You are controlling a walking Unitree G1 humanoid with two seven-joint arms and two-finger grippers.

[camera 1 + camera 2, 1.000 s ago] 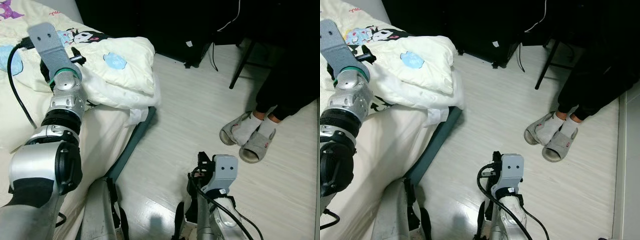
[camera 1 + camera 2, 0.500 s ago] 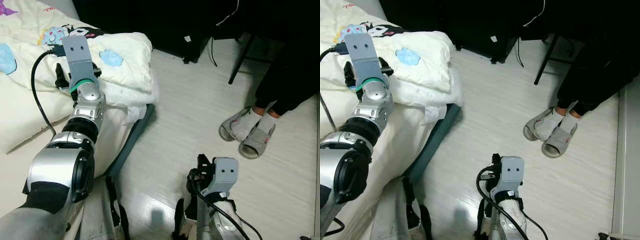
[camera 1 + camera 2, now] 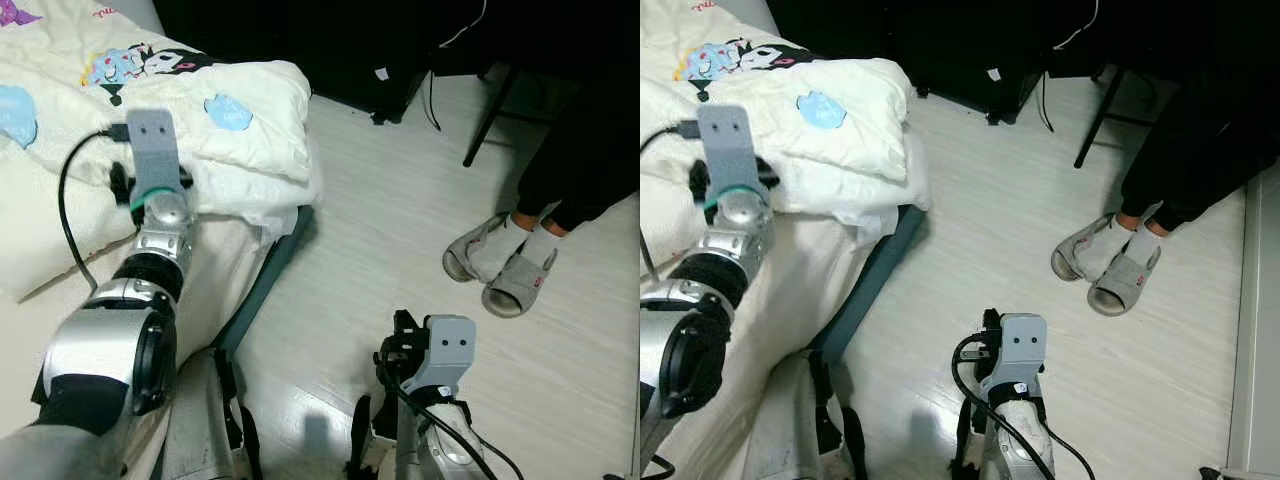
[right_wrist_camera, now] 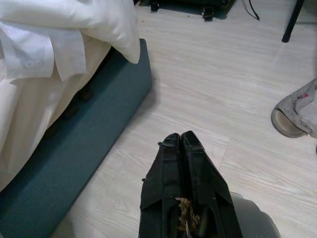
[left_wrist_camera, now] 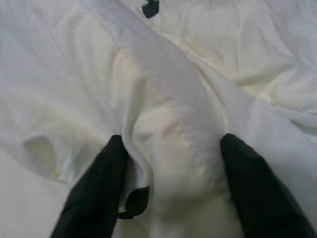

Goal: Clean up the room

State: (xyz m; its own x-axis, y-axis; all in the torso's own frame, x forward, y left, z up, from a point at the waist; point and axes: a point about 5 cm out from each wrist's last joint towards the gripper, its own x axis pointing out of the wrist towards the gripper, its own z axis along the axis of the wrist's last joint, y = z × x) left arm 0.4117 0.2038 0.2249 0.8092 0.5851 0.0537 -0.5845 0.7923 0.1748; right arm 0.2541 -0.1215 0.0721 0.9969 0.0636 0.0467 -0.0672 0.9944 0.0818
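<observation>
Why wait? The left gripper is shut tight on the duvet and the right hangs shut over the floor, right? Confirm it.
Not quite. The left gripper is open, its fingers spread with a fold of the duvet between them, as the left wrist view shows. The right gripper does hang shut over the floor.

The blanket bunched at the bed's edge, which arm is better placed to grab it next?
Left. The left gripper is open over the blanket, fingers pressing its folds. The right gripper hangs shut over the floor.

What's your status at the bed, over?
Left gripper open, fingers pressed into the white comforter on the bed. Right gripper shut, low over the floor. Person's slippered feet nearby on the floor.
</observation>
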